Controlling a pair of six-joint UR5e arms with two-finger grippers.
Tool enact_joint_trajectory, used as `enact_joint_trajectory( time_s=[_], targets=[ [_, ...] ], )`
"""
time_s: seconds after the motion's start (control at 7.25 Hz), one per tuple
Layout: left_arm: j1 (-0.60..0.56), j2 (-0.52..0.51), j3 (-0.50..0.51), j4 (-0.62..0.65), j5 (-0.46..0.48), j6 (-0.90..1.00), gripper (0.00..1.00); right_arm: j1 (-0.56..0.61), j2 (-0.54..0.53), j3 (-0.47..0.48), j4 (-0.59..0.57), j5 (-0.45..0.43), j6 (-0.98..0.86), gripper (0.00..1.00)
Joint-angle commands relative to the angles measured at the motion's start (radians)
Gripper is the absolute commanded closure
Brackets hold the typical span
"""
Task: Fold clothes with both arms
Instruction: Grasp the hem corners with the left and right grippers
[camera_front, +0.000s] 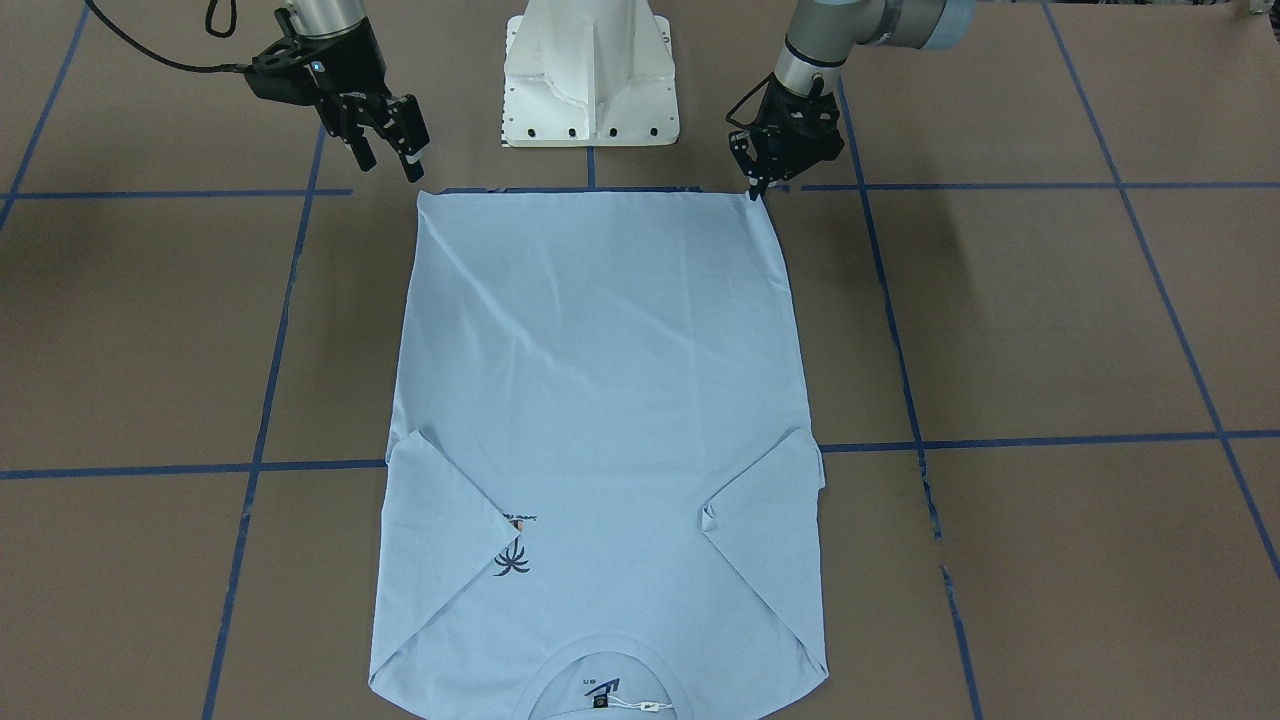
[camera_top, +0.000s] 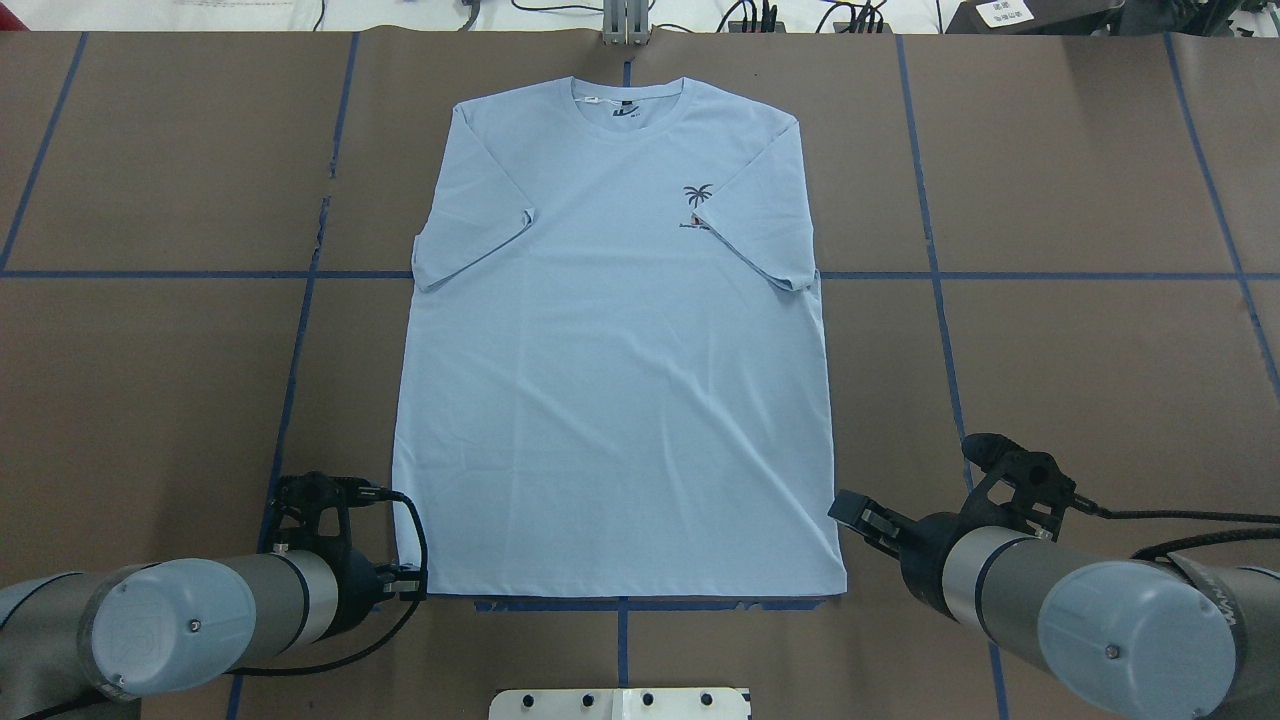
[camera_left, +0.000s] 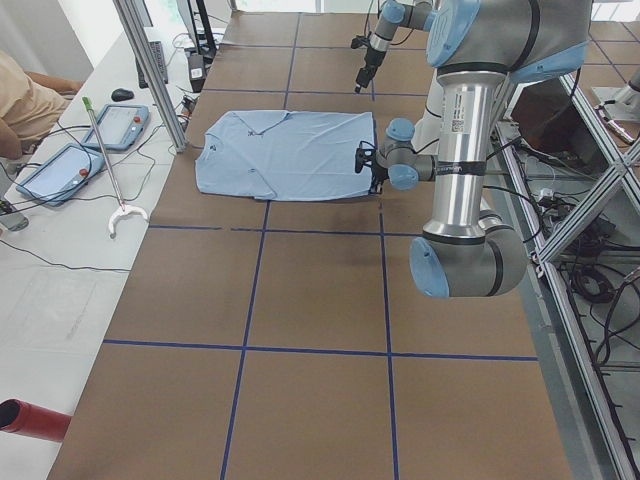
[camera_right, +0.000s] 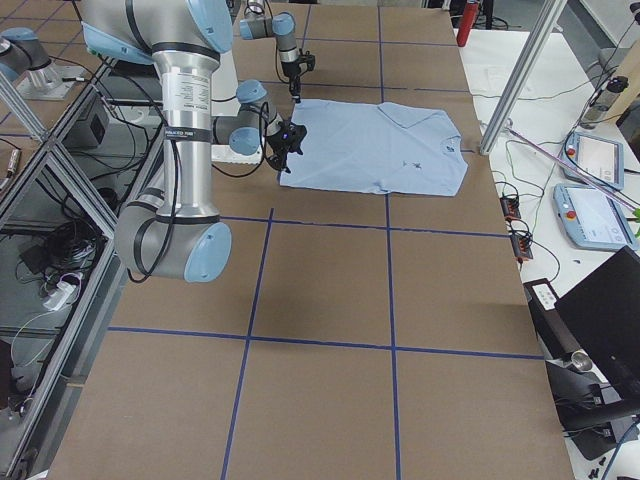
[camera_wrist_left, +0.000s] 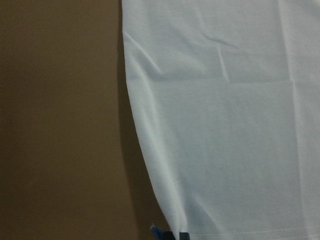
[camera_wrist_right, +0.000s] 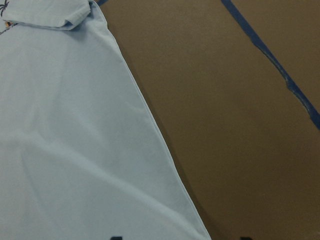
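At the near hem, a lopsided lift would likely drag the light blue short-sleeved T-shirt (camera_top: 610, 400) askew. The black two-finger left gripper (camera_front: 757, 188) touches the hem's left corner with its fingers close together; whether it pinches cloth cannot be told. The black right gripper (camera_front: 388, 158) hangs spread and empty beside the right corner. The shirt lies flat on the brown table (camera_top: 1050, 360), collar far.
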Motion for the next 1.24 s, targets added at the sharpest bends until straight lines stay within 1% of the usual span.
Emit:
enact_joint_trajectory(
  time_s=[0.0,0.14,0.41,0.55,0.69,0.83,0.97,1.1],
  targets=[
    [-0.003,0.005,-0.036,-0.001,0.005,-0.032,1.00,-0.063,0.000,-0.044,-0.024,-0.042,0.037,0.18],
    [-0.001,0.005,-0.036,-0.001,0.034,-0.041,1.00,-0.080,0.008,-0.072,-0.026,-0.043,0.037,0.18],
    [-0.001,0.005,-0.036,-0.001,0.066,-0.045,1.00,-0.122,0.011,-0.107,-0.026,-0.086,0.047,0.26],
    [-0.001,0.006,-0.037,-0.001,0.081,-0.045,1.00,-0.142,0.031,-0.124,-0.026,-0.092,0.066,0.30],
    [-0.001,0.006,-0.039,-0.001,0.082,-0.046,1.00,-0.150,0.071,-0.164,-0.026,-0.109,0.072,0.32],
    [-0.001,0.006,-0.039,-0.001,0.083,-0.046,1.00,-0.150,0.095,-0.175,-0.026,-0.109,0.072,0.34],
    [-0.001,0.006,-0.039,-0.001,0.082,-0.046,1.00,-0.153,0.093,-0.178,-0.026,-0.111,0.072,0.45],
    [-0.001,0.006,-0.039,-0.001,0.082,-0.046,1.00,-0.153,0.090,-0.196,-0.026,-0.111,0.070,0.49]
  ],
)
